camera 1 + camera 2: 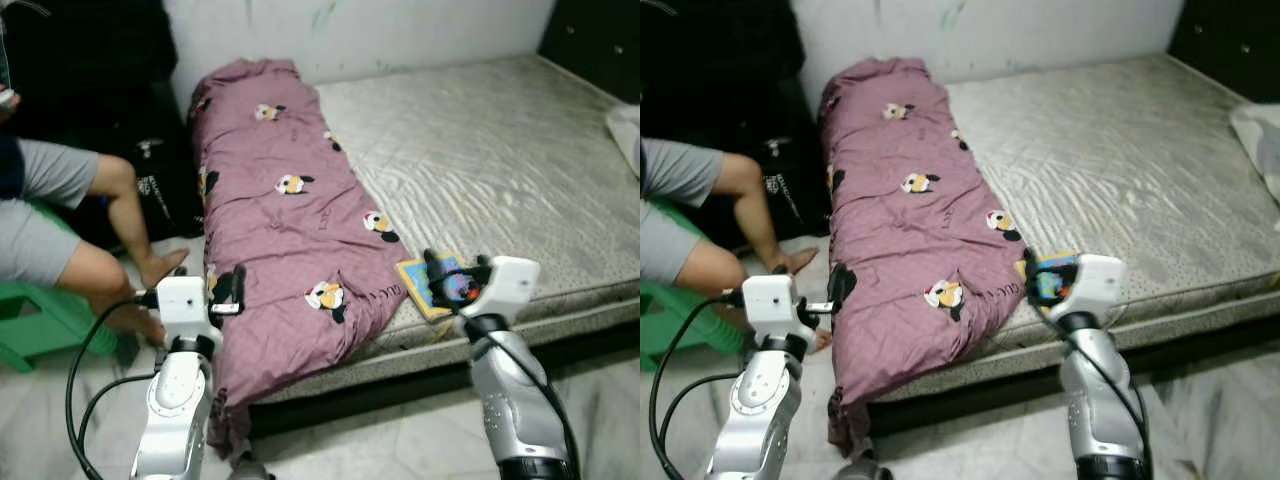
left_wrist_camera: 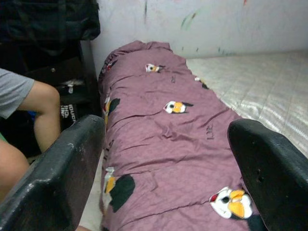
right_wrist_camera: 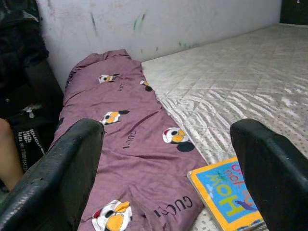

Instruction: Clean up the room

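A purple quilt (image 1: 285,230) printed with cartoon figures lies in a long bundle along the left side of the bare mattress (image 1: 500,150), and its near end hangs over the front edge toward the floor. A colourful children's book (image 3: 226,192) lies flat on the mattress beside the quilt, near the front edge. My left gripper (image 1: 228,292) is open in the air short of the quilt, with nothing between its fingers. My right gripper (image 1: 455,280) is open in the air short of the book (image 1: 418,288), holding nothing.
A person in grey shorts (image 1: 50,215) sits on a green stool (image 1: 40,325) at the left, bare feet on the floor close to my left arm. A black bag (image 1: 165,180) leans by the wall. A white pillow (image 1: 628,135) lies at the right edge. Pale tiled floor runs before the bed.
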### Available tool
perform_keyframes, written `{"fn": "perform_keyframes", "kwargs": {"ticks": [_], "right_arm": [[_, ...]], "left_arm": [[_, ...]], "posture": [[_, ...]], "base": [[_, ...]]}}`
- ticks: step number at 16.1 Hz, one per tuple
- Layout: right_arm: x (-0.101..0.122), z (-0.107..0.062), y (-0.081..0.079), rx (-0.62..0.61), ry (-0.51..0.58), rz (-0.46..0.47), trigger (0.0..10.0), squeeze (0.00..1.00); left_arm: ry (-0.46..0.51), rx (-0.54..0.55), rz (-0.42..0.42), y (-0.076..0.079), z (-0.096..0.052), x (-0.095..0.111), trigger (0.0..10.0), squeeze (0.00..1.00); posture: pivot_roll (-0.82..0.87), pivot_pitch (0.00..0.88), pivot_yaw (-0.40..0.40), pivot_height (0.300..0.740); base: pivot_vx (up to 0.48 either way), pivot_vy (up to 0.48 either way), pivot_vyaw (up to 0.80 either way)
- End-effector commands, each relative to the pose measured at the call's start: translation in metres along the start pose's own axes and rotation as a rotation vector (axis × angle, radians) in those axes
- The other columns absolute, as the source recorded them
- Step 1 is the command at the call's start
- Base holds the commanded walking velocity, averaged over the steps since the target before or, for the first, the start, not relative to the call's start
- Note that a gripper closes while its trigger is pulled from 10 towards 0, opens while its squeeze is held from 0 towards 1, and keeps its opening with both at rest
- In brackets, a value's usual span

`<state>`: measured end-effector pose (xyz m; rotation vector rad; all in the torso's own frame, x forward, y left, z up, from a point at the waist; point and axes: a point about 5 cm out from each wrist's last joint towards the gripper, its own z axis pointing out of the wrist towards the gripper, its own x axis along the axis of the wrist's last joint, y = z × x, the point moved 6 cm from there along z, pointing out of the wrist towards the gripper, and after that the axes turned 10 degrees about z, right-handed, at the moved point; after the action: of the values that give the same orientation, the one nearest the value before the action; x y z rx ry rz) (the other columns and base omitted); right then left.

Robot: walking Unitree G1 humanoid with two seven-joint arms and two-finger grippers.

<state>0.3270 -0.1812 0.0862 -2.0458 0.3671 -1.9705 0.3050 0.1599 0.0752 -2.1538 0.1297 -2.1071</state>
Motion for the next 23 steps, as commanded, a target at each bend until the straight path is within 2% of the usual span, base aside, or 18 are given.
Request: {"fn": "perform_keyframes", "kwargs": {"ticks": [1,3,5,6,7,8,11,17,20,23], "right_arm": [[0.005,0.004,-0.015,0.044,0.013,0.007,10.0,0.00],[0.000,0.007,-0.011,0.009,-0.020,-0.121,10.0,0.00],[-0.001,0.004,-0.025,0.093,-0.003,-0.114,10.0,0.00],[-0.002,0.004,-0.026,0.070,0.019,-0.197,10.0,0.00],[-0.012,0.000,-0.037,0.135,-0.027,-0.167,10.0,0.00],[-0.012,-0.003,-0.045,0.175,-0.010,-0.270,10.0,0.00],[-0.005,-0.004,-0.049,0.186,0.047,-0.321,10.0,0.00],[0.000,-0.003,-0.038,0.145,0.071,-0.282,10.0,0.00],[0.002,-0.001,-0.030,0.107,0.081,-0.276,10.0,0.00],[0.003,-0.001,-0.028,0.104,0.085,-0.288,10.0,0.00]], "left_arm": [[0.008,0.013,0.009,-0.008,0.003,0.004,10.0,0.00],[0.029,0.035,0.024,-0.011,0.006,0.008,10.0,0.00],[0.027,0.050,0.004,-0.013,0.007,0.008,10.0,0.00],[0.023,0.045,0.007,-0.013,0.007,0.007,10.0,0.00],[0.026,0.044,0.017,-0.013,0.007,0.007,10.0,0.00],[0.024,0.048,0.023,-0.014,0.007,0.006,10.0,0.00],[0.015,0.055,0.038,-0.014,0.008,0.004,10.0,0.00],[0.025,0.076,0.039,-0.017,0.008,0.003,10.0,0.00],[0.035,0.013,-0.019,-0.007,0.007,0.006,10.0,0.00],[0.046,-0.007,-0.028,-0.004,0.007,0.008,10.0,0.00]], "posture": [[-0.04,0.000,0.000,0.740],[-0.04,0.000,-0.001,0.740],[-0.04,0.000,0.004,0.740],[-0.04,0.000,0.005,0.740],[-0.04,0.000,0.006,0.740],[-0.04,0.000,0.005,0.740],[-0.04,0.000,0.012,0.740],[-0.04,0.000,0.009,0.740],[-0.03,0.000,0.005,0.740],[-0.04,0.000,0.003,0.740]], "base": [[0.000,0.000,0.00],[0.000,0.000,0.00],[0.000,0.000,0.00],[0.000,0.000,0.00],[0.000,0.000,0.00],[0.000,0.000,0.00],[0.000,0.000,0.68],[0.000,0.000,0.80],[0.000,0.000,0.00],[0.000,0.000,0.00]]}}
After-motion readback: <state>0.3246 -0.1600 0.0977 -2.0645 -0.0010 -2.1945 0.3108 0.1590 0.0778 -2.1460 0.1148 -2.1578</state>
